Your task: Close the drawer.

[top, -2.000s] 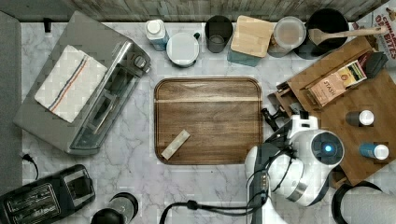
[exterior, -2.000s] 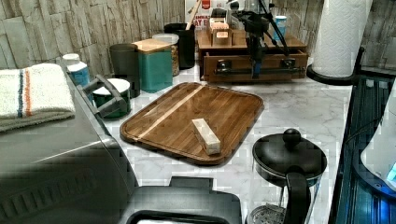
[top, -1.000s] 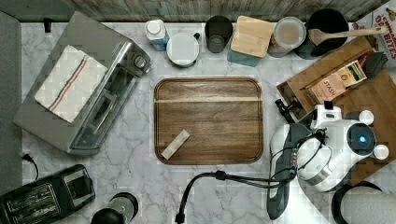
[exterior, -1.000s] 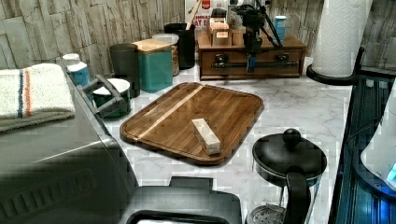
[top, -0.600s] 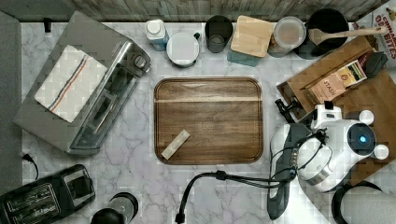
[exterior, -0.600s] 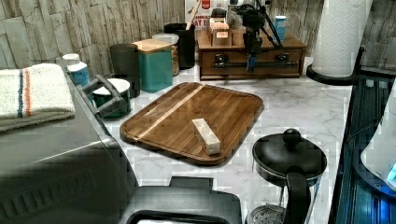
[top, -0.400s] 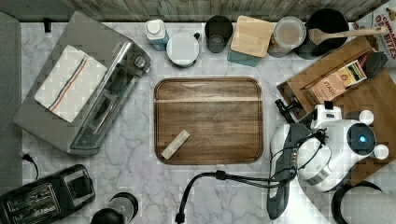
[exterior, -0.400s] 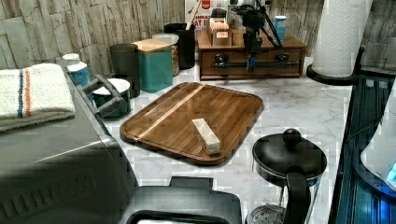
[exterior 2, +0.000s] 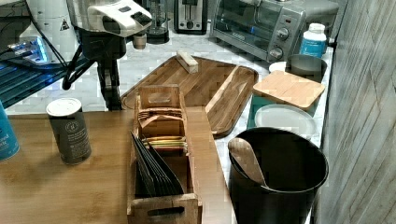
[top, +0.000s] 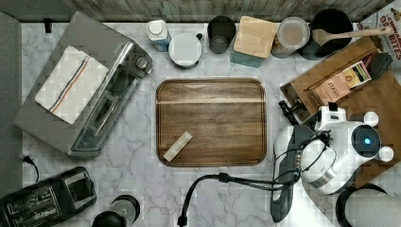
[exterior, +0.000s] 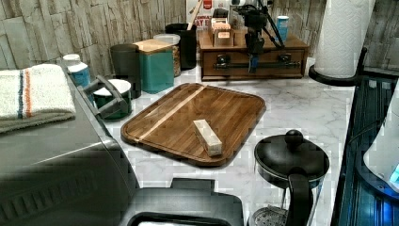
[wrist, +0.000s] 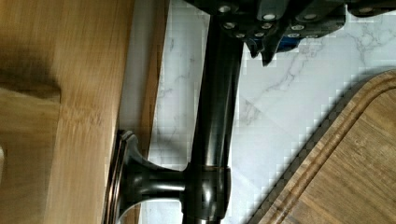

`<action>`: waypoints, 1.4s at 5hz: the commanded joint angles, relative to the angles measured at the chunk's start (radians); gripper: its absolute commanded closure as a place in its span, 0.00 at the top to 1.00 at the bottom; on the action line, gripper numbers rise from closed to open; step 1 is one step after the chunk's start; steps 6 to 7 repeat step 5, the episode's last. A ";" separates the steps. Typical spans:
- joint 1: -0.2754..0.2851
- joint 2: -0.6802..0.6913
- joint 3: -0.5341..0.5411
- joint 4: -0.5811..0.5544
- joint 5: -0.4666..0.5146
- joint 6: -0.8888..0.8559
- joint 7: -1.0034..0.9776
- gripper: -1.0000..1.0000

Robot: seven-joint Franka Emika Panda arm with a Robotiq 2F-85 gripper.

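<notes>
Landmark: the dark wooden tray [top: 211, 122] in the middle of the marble surface [top: 142, 189].

The drawer [exterior: 254, 63] sits beyond the tray's far edge in the left view, in a low wooden cabinet under a top board [exterior 2: 56, 186]. Its front appears flush with the cabinet frame, so I judge it shut or very nearly so. In the wrist view a thin pale gap runs along the front by the handle post, so a last sliver of travel may be left.

The tool [exterior: 254, 47] hangs directly at the black bar handle [wrist: 215, 135], about mid-length, on the tray side of the front. Likely reason: a push at the centre of the bar drives the drawer in straight, without racking. The arm [top: 331, 151] comes in from above the cabinet, wrist pointed down, which keeps it off the tea box [exterior 2: 161, 154] and the can [exterior 2: 70, 130] on the board.

Hard to make out:
- Whether the fingers are apart or together. The wrist view cuts them off at the frame edge, and in the left view they merge with the dark handle. Cannot tell.
- Whether the tool touches the bar or only stands just beside it.
- The drawer's inside and side walls are hidden within the cabinet.
- In the top view the arm covers most of the drawer front.
</notes>
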 commanded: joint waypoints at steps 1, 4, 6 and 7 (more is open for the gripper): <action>-0.045 0.037 -0.026 0.204 0.020 0.160 -0.066 0.00; -0.045 0.037 -0.026 0.204 0.020 0.160 -0.066 0.00; -0.045 0.037 -0.025 0.204 0.020 0.160 -0.066 0.00; -0.045 0.037 -0.025 0.204 0.020 0.160 -0.066 0.00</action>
